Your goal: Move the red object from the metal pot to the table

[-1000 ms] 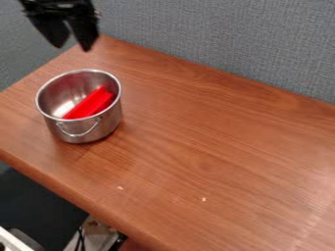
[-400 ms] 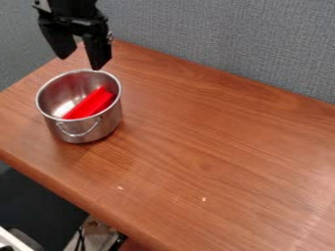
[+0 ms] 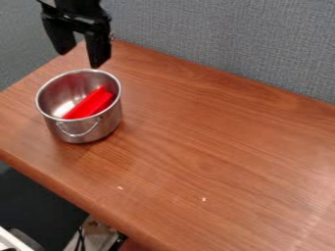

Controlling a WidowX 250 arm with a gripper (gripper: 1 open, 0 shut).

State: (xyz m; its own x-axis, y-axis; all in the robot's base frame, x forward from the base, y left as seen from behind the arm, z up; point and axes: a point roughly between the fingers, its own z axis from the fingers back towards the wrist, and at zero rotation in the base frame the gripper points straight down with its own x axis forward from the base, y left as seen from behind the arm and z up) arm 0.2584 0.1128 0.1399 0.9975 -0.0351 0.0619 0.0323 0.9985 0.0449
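A shiny metal pot (image 3: 59,123) stands on the left part of the reddish-brown table (image 3: 210,147). The red object (image 3: 90,102) lies tilted inside it, leaning against the right inner wall. My black gripper (image 3: 77,51) hangs above and just behind the pot's far rim, fingers pointing down and open, with nothing between them. It does not touch the pot or the red object.
A grey fabric wall (image 3: 236,39) runs behind the table. The table's front edge (image 3: 78,196) drops off to a dark floor at lower left. Bare wood stretches to the right of the pot.
My gripper has swung into fuller view and come down a little toward the pot's far rim. The pot and red object have not moved.
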